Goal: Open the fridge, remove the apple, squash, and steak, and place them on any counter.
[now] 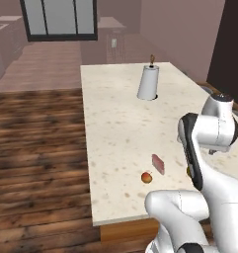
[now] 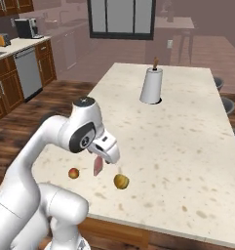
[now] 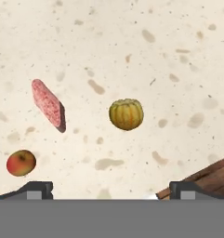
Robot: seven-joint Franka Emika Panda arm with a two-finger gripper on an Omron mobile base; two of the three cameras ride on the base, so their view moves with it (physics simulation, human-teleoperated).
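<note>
Hand view: steak (image 3: 48,105) lies diagonally, beside squash (image 3: 126,114).

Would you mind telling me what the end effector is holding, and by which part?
Nothing: the end effector is open above the counter, with the squash lying free.

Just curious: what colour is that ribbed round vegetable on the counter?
The squash is yellow-orange with greenish ribs, clearest in the hand view.

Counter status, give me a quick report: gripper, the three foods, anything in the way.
Gripper open, empty, above the counter. Apple, steak and squash all down, apart from each other. Paper towel roll far off, no obstruction.
</note>
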